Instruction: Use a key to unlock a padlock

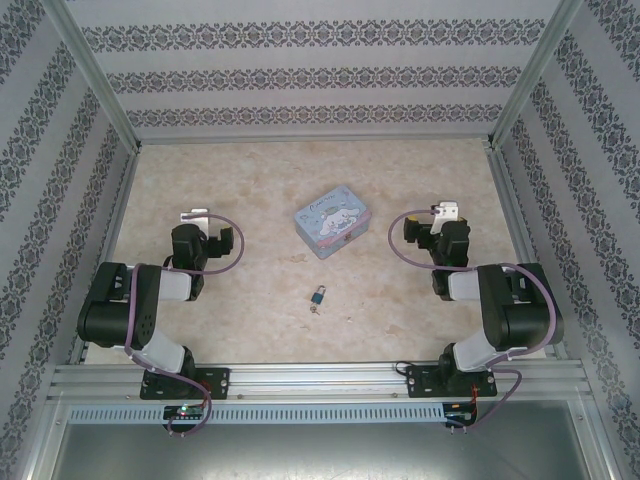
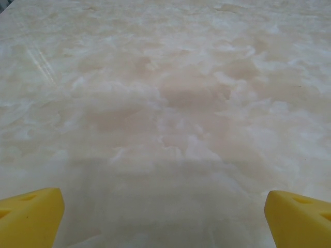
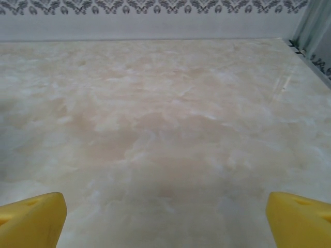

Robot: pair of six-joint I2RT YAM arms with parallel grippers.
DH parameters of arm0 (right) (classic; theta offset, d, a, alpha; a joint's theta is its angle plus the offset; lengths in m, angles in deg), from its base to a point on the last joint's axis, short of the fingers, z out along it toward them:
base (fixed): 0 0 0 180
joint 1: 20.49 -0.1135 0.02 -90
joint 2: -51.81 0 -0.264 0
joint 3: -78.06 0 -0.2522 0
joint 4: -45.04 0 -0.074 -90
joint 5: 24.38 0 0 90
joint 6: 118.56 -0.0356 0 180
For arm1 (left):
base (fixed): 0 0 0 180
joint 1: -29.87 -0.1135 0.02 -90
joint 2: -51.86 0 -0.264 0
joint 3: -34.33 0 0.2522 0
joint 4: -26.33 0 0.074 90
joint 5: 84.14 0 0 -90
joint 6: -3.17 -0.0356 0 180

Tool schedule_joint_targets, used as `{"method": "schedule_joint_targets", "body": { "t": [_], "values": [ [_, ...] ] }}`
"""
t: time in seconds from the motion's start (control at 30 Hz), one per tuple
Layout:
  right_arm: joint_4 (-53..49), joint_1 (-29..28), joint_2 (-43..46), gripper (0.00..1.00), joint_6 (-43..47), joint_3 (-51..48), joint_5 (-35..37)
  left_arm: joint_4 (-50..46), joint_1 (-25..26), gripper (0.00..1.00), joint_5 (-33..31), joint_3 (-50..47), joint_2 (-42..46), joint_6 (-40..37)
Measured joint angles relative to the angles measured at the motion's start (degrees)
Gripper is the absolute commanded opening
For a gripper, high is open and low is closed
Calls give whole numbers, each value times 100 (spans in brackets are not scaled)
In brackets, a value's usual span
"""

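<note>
At the left of the overhead frame my left jaws stand wide and hold nothing, yellow fingertips [image 2: 31,217] apart above bare counter [image 1: 250,180]. At centre lies a pale-blue tin [image 1: 335,225]. Below it, at lower centre, is the padlock [image 1: 317,294], the key [image 1: 312,308] just beside it. At the right, my right jaws stand equally wide, empty.

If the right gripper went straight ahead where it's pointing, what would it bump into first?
Probably the bare table, since the right gripper seems tilted down; otherwise the patterned back wall. Nothing else lies ahead.
</note>
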Motion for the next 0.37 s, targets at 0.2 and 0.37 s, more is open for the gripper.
{"method": "schedule_joint_targets", "body": {
  "t": [0.2,0.37],
  "values": [
    [-2,-33,0,98,39,0,39,0,0,100,0,0,0,0],
    [-42,9,0,98,37,2,-17,2,0,100,-2,0,0,0]
  ]
}}
